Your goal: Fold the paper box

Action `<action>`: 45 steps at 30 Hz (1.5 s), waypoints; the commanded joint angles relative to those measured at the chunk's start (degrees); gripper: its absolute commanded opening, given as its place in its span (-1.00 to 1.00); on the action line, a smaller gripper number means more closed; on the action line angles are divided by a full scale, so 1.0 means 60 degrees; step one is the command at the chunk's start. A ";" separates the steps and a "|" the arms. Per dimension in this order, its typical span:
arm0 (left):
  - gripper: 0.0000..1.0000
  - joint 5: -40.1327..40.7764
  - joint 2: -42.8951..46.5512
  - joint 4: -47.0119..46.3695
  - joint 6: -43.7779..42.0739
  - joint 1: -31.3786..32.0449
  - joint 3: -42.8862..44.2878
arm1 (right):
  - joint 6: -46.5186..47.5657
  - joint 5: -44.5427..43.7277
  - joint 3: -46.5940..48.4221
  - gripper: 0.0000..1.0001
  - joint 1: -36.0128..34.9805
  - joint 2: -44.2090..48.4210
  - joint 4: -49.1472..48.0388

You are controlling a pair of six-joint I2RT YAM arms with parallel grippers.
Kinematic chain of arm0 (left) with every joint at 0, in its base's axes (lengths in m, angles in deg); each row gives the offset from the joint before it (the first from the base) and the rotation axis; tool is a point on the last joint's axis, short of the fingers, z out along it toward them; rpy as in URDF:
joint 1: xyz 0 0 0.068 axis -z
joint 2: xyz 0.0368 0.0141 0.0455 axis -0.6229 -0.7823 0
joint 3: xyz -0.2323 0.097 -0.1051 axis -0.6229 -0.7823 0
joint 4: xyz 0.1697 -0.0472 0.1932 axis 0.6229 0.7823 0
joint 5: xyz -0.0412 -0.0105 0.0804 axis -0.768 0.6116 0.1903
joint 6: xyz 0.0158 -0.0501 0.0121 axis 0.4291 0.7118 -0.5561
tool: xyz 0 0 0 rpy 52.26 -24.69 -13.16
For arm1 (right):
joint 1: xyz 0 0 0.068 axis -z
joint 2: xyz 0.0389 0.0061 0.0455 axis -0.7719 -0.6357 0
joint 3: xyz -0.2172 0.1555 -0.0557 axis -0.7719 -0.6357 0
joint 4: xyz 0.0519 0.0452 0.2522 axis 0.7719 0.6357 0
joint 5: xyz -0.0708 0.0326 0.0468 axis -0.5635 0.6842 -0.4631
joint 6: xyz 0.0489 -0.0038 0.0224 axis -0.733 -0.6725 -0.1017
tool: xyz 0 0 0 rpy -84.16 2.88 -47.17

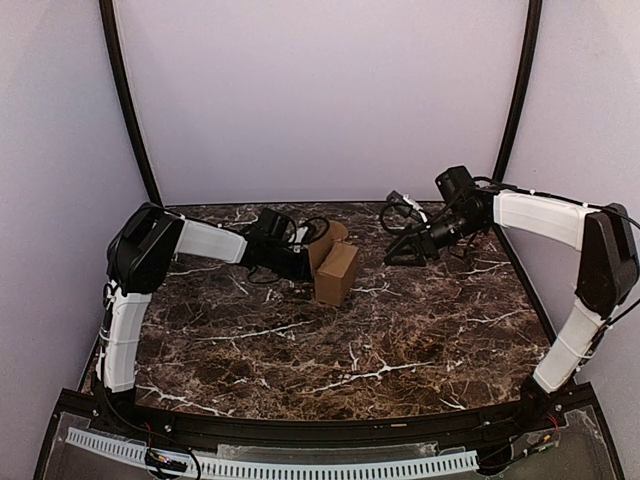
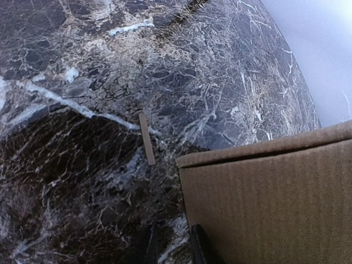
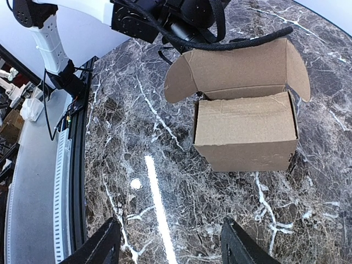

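Observation:
The paper box [image 1: 337,275] is a small brown cardboard box standing on the marble table, its lid flap [image 1: 326,240] open and upright at the back. In the right wrist view the box [image 3: 245,132] lies ahead with the lid [image 3: 236,69] raised. My left gripper [image 1: 298,265] is low against the box's left side. In the left wrist view a cardboard face [image 2: 269,203] fills the lower right. The left gripper [image 2: 173,248] has its jaws slightly apart, with one fingertip [image 2: 201,247] on the cardboard and marble between the two. My right gripper [image 1: 392,258] is open and empty, right of the box and apart from it, as its own view [image 3: 170,239] also shows.
A short tan strip [image 2: 147,138] lies flat on the marble table [image 1: 400,340] near the box. Purple walls close in the back and sides. A black rail [image 3: 77,165] runs along the table's near edge, and the left arm [image 3: 165,16] sits behind the lid.

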 commanded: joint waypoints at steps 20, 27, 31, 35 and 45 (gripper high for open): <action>-0.37 0.0971 0.1327 -0.0185 -0.0012 -0.0323 -0.0933 | 0.1731 -0.1111 0.1939 0.25 -0.0065 -0.3327 -0.2100; -0.36 0.0845 0.1380 -0.0290 0.0329 0.0112 -0.0715 | 0.1644 -0.0990 0.2396 0.26 -0.0642 -0.3918 -0.2204; -0.35 0.0958 0.1353 -0.0063 0.0287 0.0424 -0.0442 | 0.1433 -0.0889 0.2002 0.27 -0.0967 -0.3716 -0.2462; -0.35 0.1106 0.1274 0.0147 0.0274 0.0518 -0.0295 | 0.1235 -0.0709 0.1593 0.25 -0.1216 -0.3415 -0.2654; -0.32 0.0958 0.1507 0.0120 0.0239 0.0968 -0.0609 | 0.0103 -0.0803 -0.0602 0.16 -0.1663 -0.1781 -0.3419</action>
